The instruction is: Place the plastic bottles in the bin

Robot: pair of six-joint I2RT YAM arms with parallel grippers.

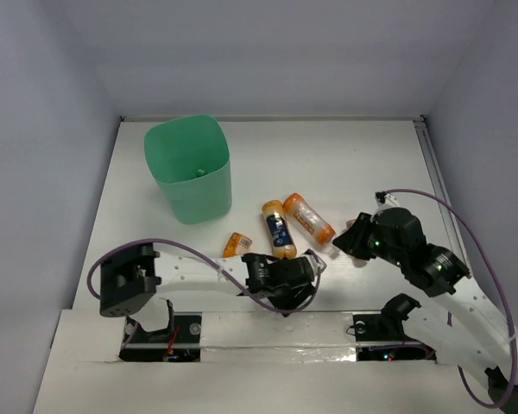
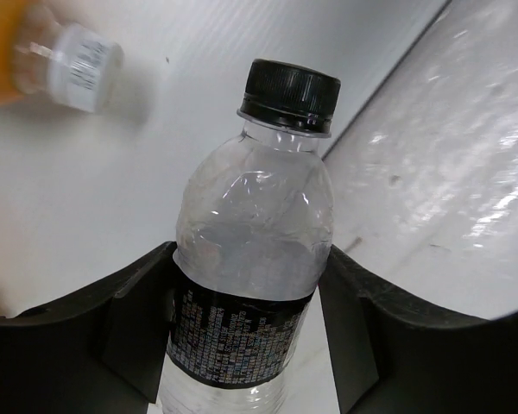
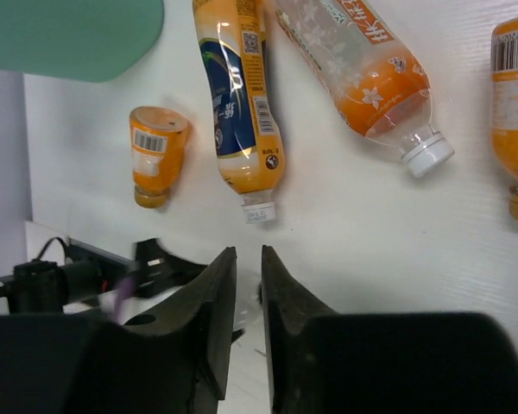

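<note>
My left wrist camera shows what the overhead view barely does: my left gripper [image 2: 249, 259] is clamped on a clear bottle [image 2: 252, 216] with a black cap. One finger presses each side of its dark label band, and the cap points away from my palm. A blurred orange bottle with a white cap lies beyond it on the white table [image 2: 198, 78]. From above, that hand sits low near the front edge of the table, and only a glint of clear plastic shows at its tip.

My right wrist camera shows my right gripper [image 3: 245, 255] with its fingers drawn almost together, a thin slit between them and nothing held. Ahead of it three bottles lie on their sides, apart from one another: a small orange bottle [image 3: 155, 148], a blue-labelled bottle [image 3: 242, 103] and a flower-printed bottle [image 3: 358, 65]. All three caps point toward me. A fourth orange bottle [image 3: 514, 103] is cut off by the right edge.

Only the overhead view shows the whole bin [image 1: 187, 168]. It stands upright toward the far left, well beyond the lying bottles and well apart from both my hands. My right wrist camera catches only a corner of it.
</note>
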